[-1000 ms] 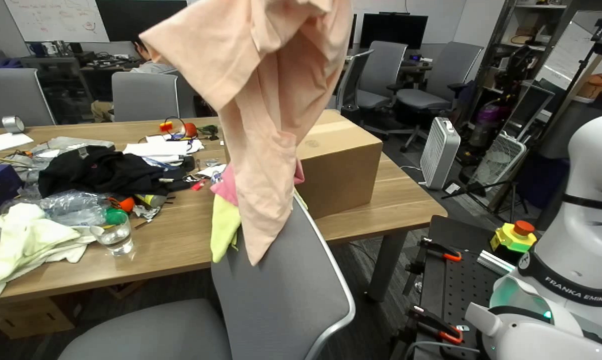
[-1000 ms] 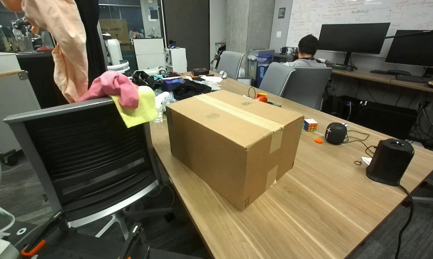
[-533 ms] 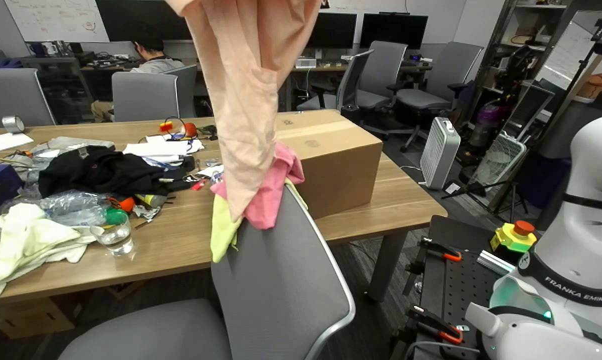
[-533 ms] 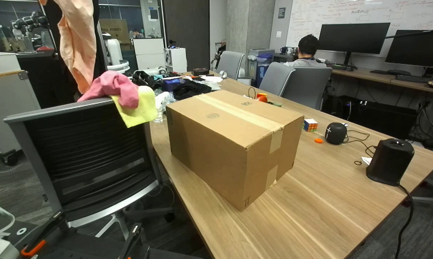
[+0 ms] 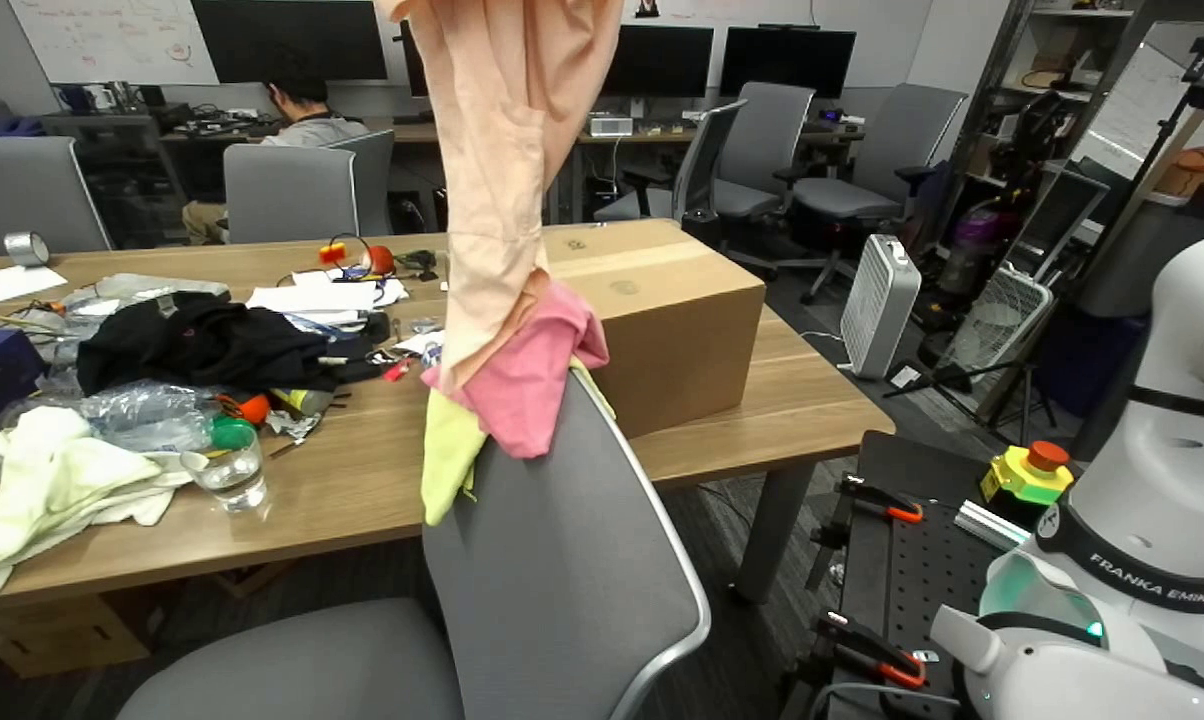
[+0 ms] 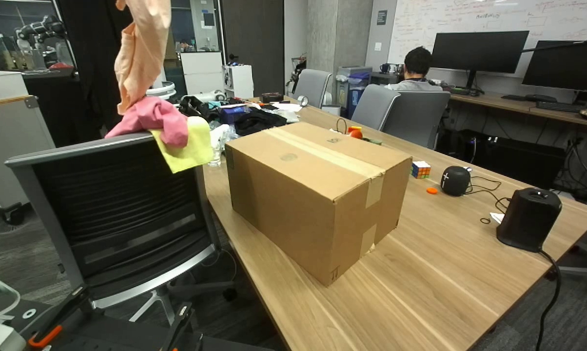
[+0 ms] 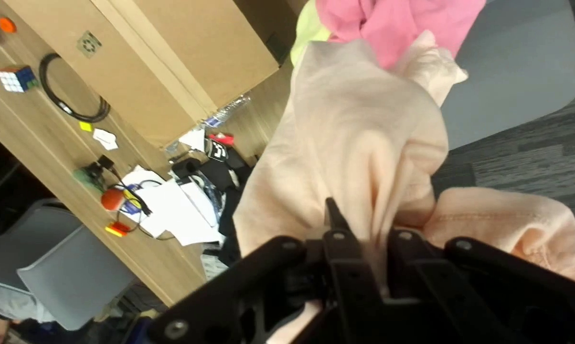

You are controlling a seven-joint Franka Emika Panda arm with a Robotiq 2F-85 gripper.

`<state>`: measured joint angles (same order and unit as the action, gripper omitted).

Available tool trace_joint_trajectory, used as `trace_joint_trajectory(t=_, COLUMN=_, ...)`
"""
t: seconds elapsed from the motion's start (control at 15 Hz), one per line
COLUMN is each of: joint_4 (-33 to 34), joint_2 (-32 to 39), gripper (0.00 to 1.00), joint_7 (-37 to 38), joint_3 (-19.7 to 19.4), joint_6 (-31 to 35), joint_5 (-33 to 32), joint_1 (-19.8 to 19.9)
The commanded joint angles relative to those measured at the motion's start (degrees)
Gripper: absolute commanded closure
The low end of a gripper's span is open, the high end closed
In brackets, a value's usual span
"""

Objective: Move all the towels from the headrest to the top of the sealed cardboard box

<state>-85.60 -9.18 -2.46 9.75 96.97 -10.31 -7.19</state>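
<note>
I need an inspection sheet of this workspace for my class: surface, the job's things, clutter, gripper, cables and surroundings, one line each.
Surface: wood-grain table, with a taped-shut cardboard box on it.
Job's things: peach cloth held up, its lower end hanging by the pink cloth, contact unclear; pink cloth and yellow cloth lie over the chair back.
Clutter: black cloth, glass, puzzle cube and speaker on the table.
Grippers: one gripper, jaws closed on the peach cloth.
Cables: cable loop on the table; black cord hanging over its edge.
Surroundings: seated person, office chairs and monitors beyond the table.
</note>
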Motion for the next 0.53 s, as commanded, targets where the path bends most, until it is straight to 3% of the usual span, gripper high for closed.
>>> trace_joint_trajectory(t=0.0, joint_4=7.3, joint_2=5.8, gripper=0.97, joint_7=5.5, joint_3=-2.0, joint_6=-1.8, joint_5=-4.7, joint_1=3.0)
trace_joint_trajectory(t=0.47, joint_4=13.7, joint_2=11.0, gripper=0.97, joint_7=13.0, joint_3=-8.0, joint_6=-2.5, joint_5=-10.8, joint_1=7.5)
